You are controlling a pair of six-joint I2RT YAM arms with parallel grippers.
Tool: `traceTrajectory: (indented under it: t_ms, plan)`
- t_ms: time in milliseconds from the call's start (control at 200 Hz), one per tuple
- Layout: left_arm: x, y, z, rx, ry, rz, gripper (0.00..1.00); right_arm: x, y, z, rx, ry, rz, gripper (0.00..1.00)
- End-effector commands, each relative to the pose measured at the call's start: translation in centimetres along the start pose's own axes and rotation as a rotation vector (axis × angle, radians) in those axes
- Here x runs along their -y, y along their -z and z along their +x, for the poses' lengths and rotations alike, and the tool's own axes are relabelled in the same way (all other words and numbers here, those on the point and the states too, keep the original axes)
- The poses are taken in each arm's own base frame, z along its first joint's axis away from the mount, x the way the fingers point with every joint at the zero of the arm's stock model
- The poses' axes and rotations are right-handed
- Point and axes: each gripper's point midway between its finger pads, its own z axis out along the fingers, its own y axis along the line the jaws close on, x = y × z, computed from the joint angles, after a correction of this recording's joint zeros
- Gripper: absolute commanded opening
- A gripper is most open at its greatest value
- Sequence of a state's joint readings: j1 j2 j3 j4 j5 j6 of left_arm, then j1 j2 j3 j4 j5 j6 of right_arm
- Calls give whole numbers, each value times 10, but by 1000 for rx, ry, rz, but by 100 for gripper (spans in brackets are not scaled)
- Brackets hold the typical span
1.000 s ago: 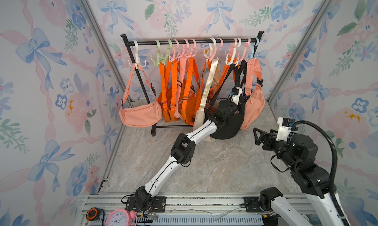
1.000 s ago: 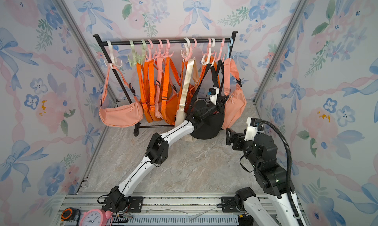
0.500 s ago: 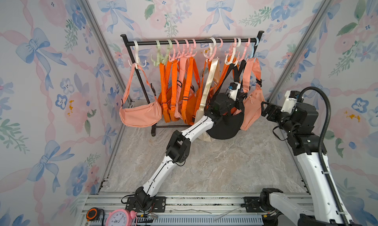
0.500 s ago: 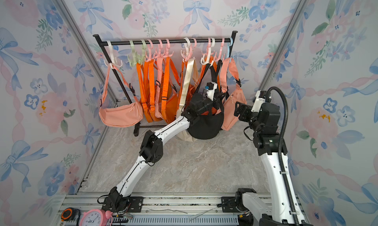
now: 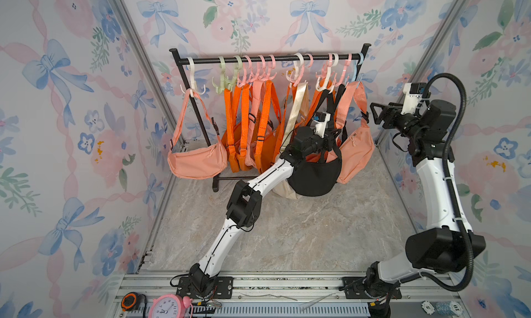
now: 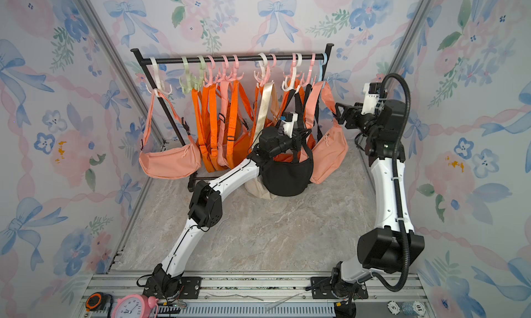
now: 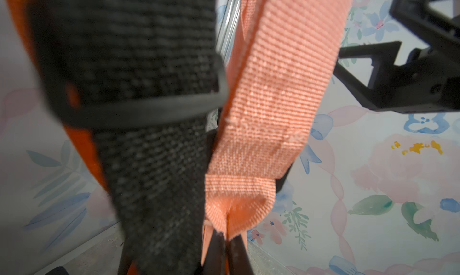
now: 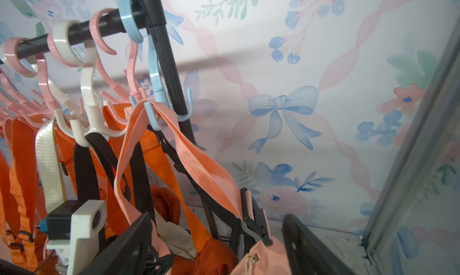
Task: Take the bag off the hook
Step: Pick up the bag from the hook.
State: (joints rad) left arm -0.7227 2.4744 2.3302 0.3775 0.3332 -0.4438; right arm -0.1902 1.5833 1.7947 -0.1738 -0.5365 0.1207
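In both top views the peach bag (image 5: 357, 149) hangs at the right end of the rack (image 5: 258, 59), with its peach strap (image 5: 360, 98) looped over the blue hook (image 5: 356, 69). The bags are packed tight. A sideways pull could drag the black bag (image 5: 314, 178) along or rock the rack, since the straps lie against each other. The left gripper (image 5: 330, 136) sits among those straps, just beside the peach bag. The right gripper (image 5: 376, 115) hangs near the bag's other side, apart from it.

The left wrist view shows the left gripper closed tight on a folded bit of the peach strap, pinched between its dark fingers (image 7: 239, 251). A black strap (image 7: 149, 87) with a buckle lies right alongside. If it catches, both bags will likely come away together.

In the right wrist view the strap rests in a prong of the blue hook, whose tip turns upward. The loop probably has to rise before it can slide off, or it will snag there. The right gripper's jaws stand wide apart and hold nothing. The bag's zip end shows low between them, and I cannot tell whether it touches.
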Motion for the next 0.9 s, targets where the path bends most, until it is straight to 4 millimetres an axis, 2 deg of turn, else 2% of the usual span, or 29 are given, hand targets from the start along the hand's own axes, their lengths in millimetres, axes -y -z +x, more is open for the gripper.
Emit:
traceTrajectory:
  t_ms: [0, 25, 30, 110, 315, 495, 575, 745, 895]
  plan:
    - [15, 9, -37, 22, 15, 40, 0, -13, -6, -7, -24, 36, -111, 84]
    - [15, 9, -37, 18, 17, 39, 0, -16, -4, -14, -15, 44, -122, 83]
    - [15, 9, -36, 17, 17, 39, 0, -12, -11, -8, -28, 35, -124, 83]
    - [16, 10, -37, 5, 25, 35, 0, -11, -23, -4, -57, 35, -144, 81]
    - [29, 9, -32, -42, 38, 48, 0, -28, -49, 4, -89, 127, -188, 75]
    - [30, 11, -17, -107, 11, 7, 0, -20, -71, 18, -111, 118, -189, 72]
    - [32, 11, -15, -120, -6, -7, 0, -17, -78, 22, -112, 115, -188, 66]
    - [34, 10, -18, -115, -9, -13, 0, -10, -85, 21, -87, 87, -196, 46]
    - [35, 10, -21, -118, -17, -16, 0, -15, -87, 11, -20, 62, -227, 5]
